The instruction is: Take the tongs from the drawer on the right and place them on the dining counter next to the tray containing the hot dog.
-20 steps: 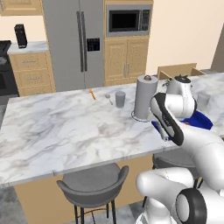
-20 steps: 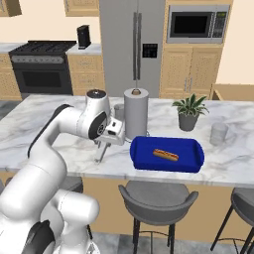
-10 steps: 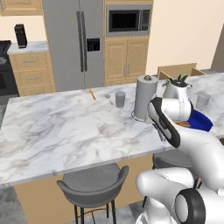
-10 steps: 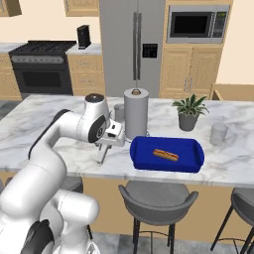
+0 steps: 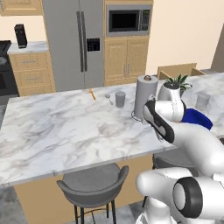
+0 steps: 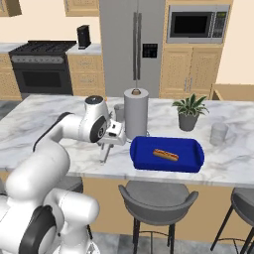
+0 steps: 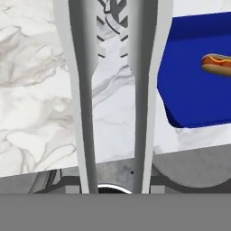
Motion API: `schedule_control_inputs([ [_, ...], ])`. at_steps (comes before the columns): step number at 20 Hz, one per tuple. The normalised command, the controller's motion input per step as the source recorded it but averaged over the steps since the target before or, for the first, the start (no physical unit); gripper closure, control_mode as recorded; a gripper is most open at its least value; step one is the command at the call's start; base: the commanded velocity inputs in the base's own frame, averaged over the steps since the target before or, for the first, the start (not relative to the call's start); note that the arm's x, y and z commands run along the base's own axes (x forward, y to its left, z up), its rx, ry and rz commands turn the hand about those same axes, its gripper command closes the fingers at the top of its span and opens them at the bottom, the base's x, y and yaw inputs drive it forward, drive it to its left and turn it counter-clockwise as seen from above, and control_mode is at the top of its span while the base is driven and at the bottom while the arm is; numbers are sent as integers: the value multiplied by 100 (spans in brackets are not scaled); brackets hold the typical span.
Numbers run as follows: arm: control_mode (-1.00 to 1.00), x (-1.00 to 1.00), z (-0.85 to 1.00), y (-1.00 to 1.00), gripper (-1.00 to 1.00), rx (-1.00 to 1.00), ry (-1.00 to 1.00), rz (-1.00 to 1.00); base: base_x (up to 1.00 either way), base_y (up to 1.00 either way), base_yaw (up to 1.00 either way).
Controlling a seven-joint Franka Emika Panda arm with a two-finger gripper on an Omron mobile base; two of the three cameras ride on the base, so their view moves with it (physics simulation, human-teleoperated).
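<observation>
Tongs point(image 7: 113, 90) are clamped in your gripper point(image 6: 105, 150): in the hand view their two grey arms run straight up the middle of the picture, ridged ends at 12 o'clock, over the marble of the counter point(image 7: 40, 90). In the right base view the tongs point(image 6: 104, 155) hang down from the gripper, their lower tip at or just above the counter point(image 6: 49, 119); you cannot tell from here whether they touch it. They sit at 9 o'clock from the tray point(image 6: 166, 155), near it but apart.

You see the tray point(image 7: 194, 85) at 3 o'clock in the hand view, bright blue, with the hot dog point(image 7: 217, 64) lying inside at the picture's right edge. In the right base view the hot dog point(image 6: 165, 155) lies across the tray's middle.

Behind the tray, at 11 o'clock from it, the paper-towel roll point(image 6: 136, 114) stands upright, and a potted plant point(image 6: 188, 111) stands at 1 o'clock. A clear glass point(image 6: 218, 134) stands at 3 o'clock from the plant, near the tray's far right corner.

From the left base view your arm covers most of the tray point(image 5: 197, 119). The roll point(image 5: 145, 94) stands just left of the arm, a grey cup point(image 5: 120, 99) at 9 o'clock from it, and a small orange stick point(image 5: 92, 94) farther left on the counter point(image 5: 57, 127). The open drawer point(image 5: 179, 71) shows at 1 o'clock behind the plant point(image 5: 176, 82).
</observation>
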Motion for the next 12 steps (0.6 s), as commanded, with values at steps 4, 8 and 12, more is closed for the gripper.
schedule_control_inputs([
  [4, -100, 16, -20, 0, 100, -3, 0, 0, 0, 0, 0],
  [8, -100, 21, -19, 0, 100, 0, 0, 0, 0, 0, 0],
  [12, -100, 19, -19, 0, 100, -1, 0, 0, 0, 0, 0],
])
